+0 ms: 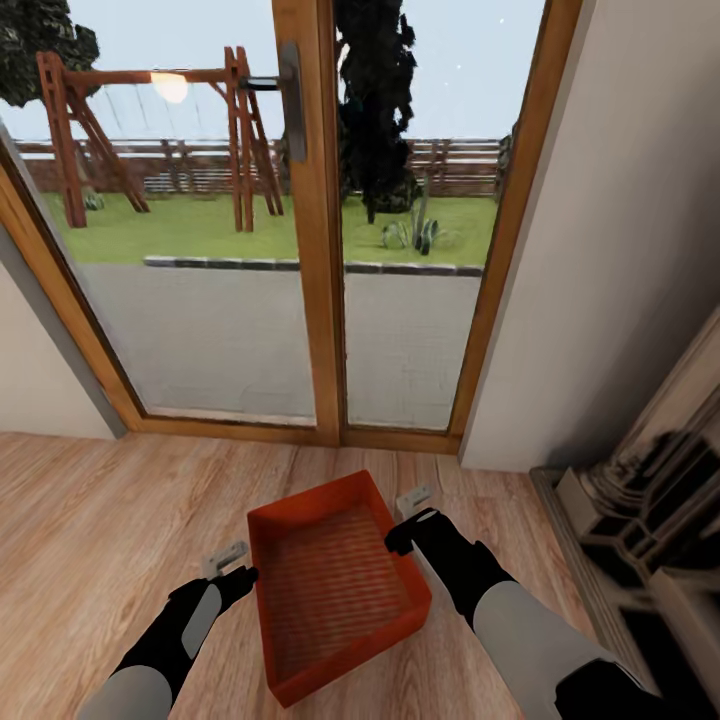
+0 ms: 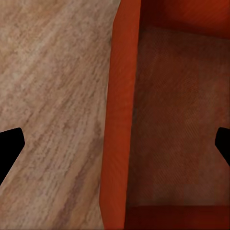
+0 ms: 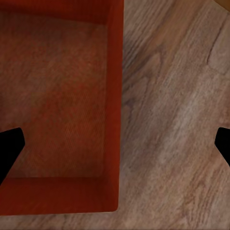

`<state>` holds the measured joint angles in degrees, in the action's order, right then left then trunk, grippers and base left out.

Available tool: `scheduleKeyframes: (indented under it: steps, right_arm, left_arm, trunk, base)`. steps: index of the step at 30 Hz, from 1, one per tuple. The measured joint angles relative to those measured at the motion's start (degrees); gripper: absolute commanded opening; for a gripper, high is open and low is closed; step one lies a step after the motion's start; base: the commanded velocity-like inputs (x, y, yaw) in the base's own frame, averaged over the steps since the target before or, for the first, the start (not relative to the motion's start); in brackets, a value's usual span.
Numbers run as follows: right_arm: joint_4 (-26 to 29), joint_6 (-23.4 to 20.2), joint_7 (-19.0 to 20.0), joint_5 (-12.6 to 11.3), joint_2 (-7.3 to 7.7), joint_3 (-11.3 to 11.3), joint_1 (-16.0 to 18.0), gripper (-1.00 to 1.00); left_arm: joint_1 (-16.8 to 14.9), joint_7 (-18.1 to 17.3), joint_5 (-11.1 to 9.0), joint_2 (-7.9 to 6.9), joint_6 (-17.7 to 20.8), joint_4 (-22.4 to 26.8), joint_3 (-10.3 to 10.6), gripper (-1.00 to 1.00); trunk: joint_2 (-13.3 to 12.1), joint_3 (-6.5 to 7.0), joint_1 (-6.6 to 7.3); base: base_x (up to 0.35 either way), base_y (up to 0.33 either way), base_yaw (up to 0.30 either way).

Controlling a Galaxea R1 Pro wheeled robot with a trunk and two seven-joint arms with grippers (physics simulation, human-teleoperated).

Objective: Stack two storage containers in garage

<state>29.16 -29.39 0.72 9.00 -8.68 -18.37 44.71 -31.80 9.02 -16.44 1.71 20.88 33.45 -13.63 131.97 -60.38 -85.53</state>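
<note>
The orange-red storage container (image 1: 335, 585), bearing no legible writing, sits on the wood-plank floor (image 1: 90, 520) near the glass doors (image 1: 300, 220), flanked by left gripper (image 1: 226, 560) and right gripper (image 1: 412, 505), fingers spread wide astride its side walls.

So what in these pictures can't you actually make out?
- Head view: the dark fixture at right is blurred and cut by the edge; what it is stays unclear.
- Both wrist views: each end effector's fingertips are cut by the edges.
- Wrist views: the storage container runs off frame.
</note>
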Motion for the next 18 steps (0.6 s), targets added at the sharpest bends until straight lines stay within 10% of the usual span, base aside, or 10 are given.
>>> scheduleKeyframes:
  steps: [18]
  right_arm:
    - [-0.4, 0.7, 0.0, 0.0, 0.01, 0.0, 0.0, 1.0]
  left_arm:
    - [0.0, 0.0, 0.0, 0.08, 0.0, 0.0, -0.1, 1.0]
  trunk:
    - [7.2, -3.23, -3.95]
  base:
    - [0.0, 0.0, 0.0]
